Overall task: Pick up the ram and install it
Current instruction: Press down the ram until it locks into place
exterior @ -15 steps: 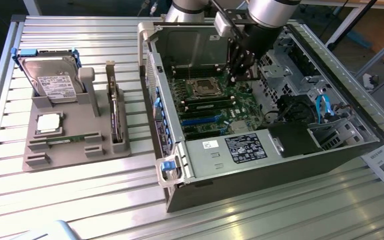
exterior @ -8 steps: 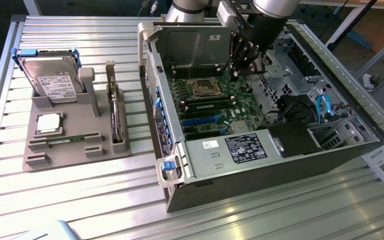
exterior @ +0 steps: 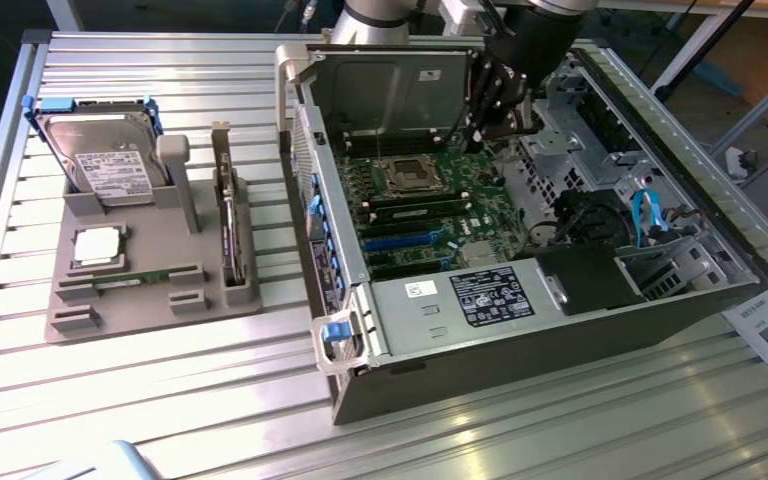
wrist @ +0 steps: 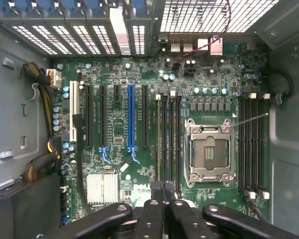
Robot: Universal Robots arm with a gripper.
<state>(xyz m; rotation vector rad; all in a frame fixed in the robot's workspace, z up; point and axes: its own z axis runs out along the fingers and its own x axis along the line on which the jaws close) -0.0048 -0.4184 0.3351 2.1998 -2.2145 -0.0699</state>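
The ram (exterior: 131,280), a thin green stick with a pale label, lies flat in a slot of the grey holder (exterior: 157,310) on the exterior view's left. My gripper (exterior: 500,130) hangs inside the open computer case (exterior: 518,330), well above the motherboard (wrist: 119,129) and far from the ram. In the wrist view its dark fingers (wrist: 149,214) are pressed together, the gripper (wrist: 162,191) shut, with nothing visible between them. Below them run the black memory slots (wrist: 168,139) beside the empty processor socket (wrist: 209,154).
The holder also carries a hard drive (exterior: 111,160), a square silver chip (exterior: 97,245) and an upright dark card (exterior: 231,230). Case walls, a raised side panel (exterior: 384,90), cables (exterior: 651,215) and the power supply (exterior: 491,295) ring the board. Everything rests on a ribbed metal table (exterior: 157,400).
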